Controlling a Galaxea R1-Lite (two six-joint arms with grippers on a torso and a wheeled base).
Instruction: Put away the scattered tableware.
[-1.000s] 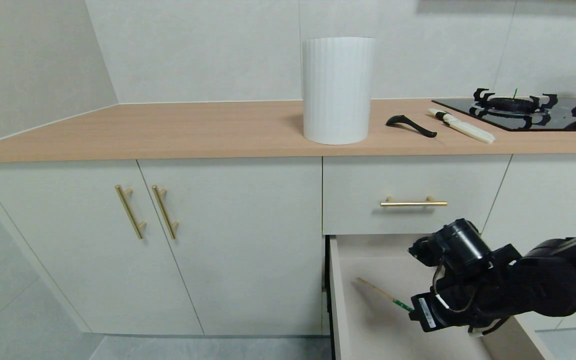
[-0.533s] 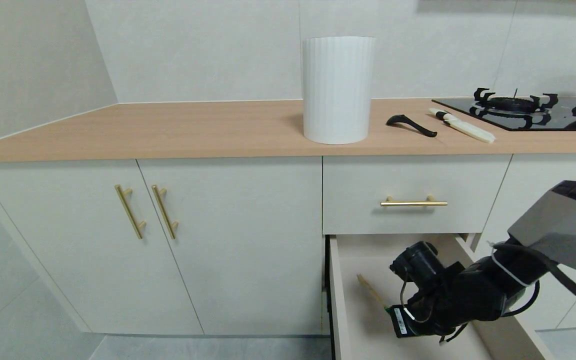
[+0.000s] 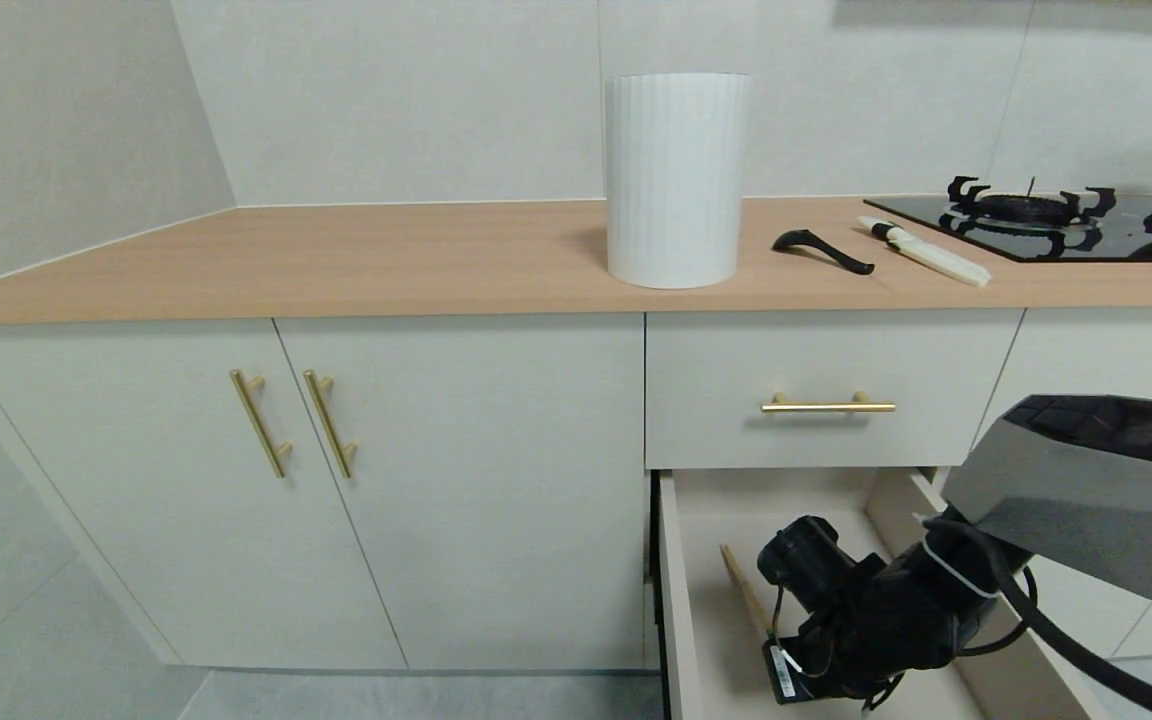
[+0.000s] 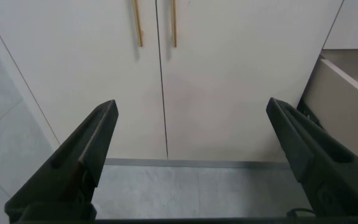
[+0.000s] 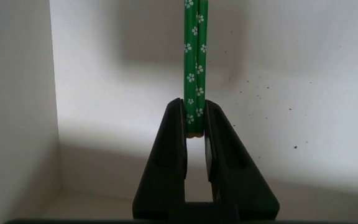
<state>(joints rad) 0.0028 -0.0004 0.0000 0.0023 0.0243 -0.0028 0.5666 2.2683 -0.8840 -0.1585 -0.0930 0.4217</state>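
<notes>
Right arm's jaws: clamped narrow on the green, white-flowered end of a pair of wooden chopsticks [image 5: 196,62], both sticks pinched side by side between the black fingers [image 5: 174,146]. The chopsticks' bare wood end [image 3: 742,590] points to the far left. They sit inside the open lower drawer with a pale beige interior [image 3: 681,600], close to its left wall. Cannot tell if the tips touch the drawer floor. The right arm is down low in that drawer.

Left arm's jaws: spread wide, nothing between them. They hang low in front of the white cupboard doors with two vertical gold handles [image 4: 138,25], over the grey tiled floor [image 4: 191,193].

Above the open drawer is a shut white drawer with a horizontal gold bar handle [image 3: 827,406]. Higher up is the light wood countertop [image 3: 336,260]. On it, near the middle, stands a tall white ribbed cylinder container [image 3: 674,180], upright. To its right lies a black curved utensil [image 3: 822,250]. Just beside that lies a long cream utensil with a black band [image 3: 921,250], and the two are not touching. At the far right is a black glass gas hob [image 3: 1036,225].
</notes>
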